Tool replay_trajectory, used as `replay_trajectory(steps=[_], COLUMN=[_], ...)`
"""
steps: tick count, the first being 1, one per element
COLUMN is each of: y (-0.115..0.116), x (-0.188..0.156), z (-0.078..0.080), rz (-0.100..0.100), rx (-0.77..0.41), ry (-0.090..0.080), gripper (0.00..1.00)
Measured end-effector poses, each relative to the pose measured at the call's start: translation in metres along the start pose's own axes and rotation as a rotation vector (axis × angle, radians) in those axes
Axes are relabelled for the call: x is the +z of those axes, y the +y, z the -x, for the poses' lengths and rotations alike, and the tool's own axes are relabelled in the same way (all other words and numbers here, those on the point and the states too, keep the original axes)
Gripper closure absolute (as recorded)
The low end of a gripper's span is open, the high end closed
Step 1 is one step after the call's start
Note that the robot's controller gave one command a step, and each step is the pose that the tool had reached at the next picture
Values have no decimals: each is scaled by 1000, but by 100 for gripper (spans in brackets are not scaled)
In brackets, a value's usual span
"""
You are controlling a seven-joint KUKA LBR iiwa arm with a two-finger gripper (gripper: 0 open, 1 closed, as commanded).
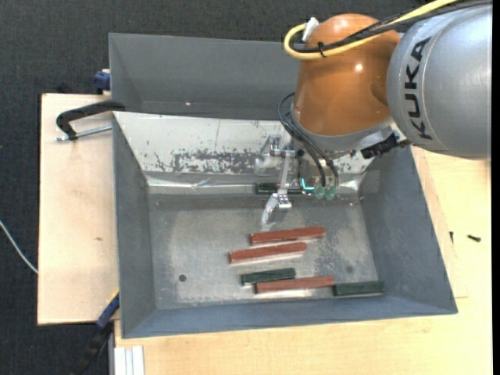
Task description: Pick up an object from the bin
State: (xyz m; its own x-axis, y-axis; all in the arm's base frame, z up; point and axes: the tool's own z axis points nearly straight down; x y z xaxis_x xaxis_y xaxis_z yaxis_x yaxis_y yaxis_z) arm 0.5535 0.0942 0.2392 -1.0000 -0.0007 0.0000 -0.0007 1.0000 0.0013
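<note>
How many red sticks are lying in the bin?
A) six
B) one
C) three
C: three red sticks lie on the floor of the bin, next to two dark green sticks.

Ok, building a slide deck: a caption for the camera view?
Gripper poised near red-brown bars and dark green bars lying in the grey bin.
</note>
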Motion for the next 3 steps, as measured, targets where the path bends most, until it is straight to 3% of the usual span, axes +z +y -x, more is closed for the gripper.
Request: replay_trajectory(steps=[1,2,3], y=[0,-16,-29], x=[-1,40,160], z=[0,-8,-34], rz=[0,1,5], rx=[0,-45,-3], ry=[-1,-9,-16], gripper=[0,0,100])
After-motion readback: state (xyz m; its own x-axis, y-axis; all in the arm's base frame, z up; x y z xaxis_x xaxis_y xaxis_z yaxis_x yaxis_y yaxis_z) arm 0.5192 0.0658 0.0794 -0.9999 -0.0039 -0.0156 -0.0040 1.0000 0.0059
